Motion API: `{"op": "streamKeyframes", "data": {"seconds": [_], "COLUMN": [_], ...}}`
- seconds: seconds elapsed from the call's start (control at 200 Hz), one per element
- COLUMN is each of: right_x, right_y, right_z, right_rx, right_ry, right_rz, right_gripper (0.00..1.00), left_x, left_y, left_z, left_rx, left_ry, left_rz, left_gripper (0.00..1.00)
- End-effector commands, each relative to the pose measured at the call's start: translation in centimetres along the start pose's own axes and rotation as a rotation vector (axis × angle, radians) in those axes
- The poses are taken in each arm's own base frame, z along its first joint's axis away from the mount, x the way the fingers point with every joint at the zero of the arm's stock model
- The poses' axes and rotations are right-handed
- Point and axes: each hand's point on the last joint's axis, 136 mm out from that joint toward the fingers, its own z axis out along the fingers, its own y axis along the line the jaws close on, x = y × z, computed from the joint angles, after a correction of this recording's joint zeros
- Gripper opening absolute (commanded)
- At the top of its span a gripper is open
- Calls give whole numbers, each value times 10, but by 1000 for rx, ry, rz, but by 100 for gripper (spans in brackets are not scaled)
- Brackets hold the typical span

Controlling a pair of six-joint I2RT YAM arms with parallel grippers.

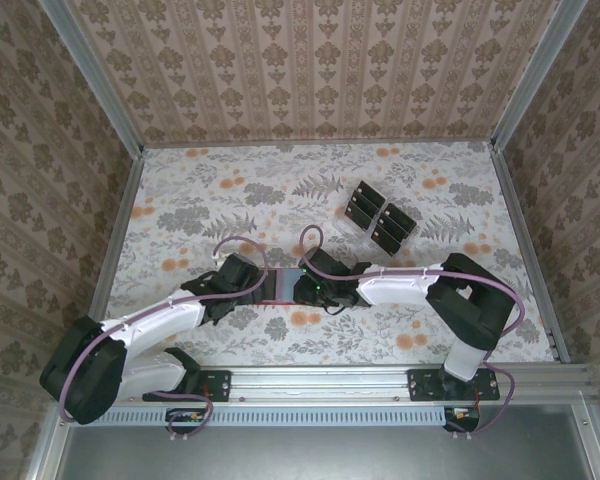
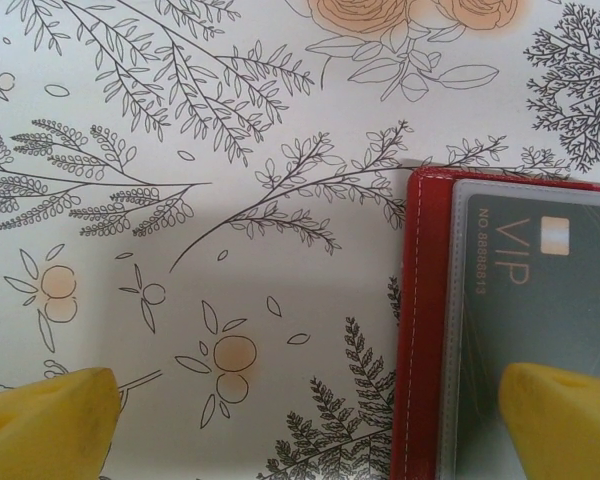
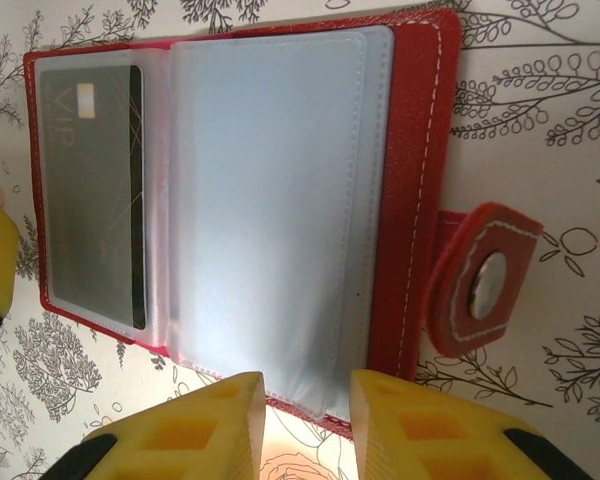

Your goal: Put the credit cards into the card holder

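Lying open on the flowered table, the red card holder sits near the front edge between the two arms, its clear sleeves facing up and its snap tab folded out to one side. One grey card marked VIP is already tucked under a sleeve. The other credit cards lie grouped together farther back and to the right, well apart from the holder.

The left gripper stands spread wide at the holder's left side. One yellow finger is over the bare tablecloth and the other over the sleeve covering the VIP card. The right gripper is at the holder's right side with its fingers drawn to a narrow gap. The holder's edge and the lip of a sleeve lie in that gap, and whether they are pinched cannot be told.
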Motion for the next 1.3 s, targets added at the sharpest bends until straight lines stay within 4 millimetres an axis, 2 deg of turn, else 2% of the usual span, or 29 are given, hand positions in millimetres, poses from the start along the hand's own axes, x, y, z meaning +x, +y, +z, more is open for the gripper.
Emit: {"op": "streamKeyframes", "data": {"seconds": [0.0, 0.545, 0.965, 1.29], "right_x": [-2, 1, 0, -5], "right_y": [10, 7, 12, 20], "right_z": [-10, 4, 12, 17], "right_rx": [-24, -2, -14, -139], "right_ry": [-19, 4, 15, -4], "right_rz": [2, -4, -6, 75], "right_gripper": [29, 29, 25, 26], "left_x": [3, 2, 3, 4], "left_y": [2, 2, 3, 3], "left_z": [2, 3, 3, 3], "left_rx": [-2, 0, -3, -1], "left_ry": [6, 4, 3, 3], "left_rz": [-11, -15, -13, -12], "left_gripper": [100, 100, 100, 100]}}
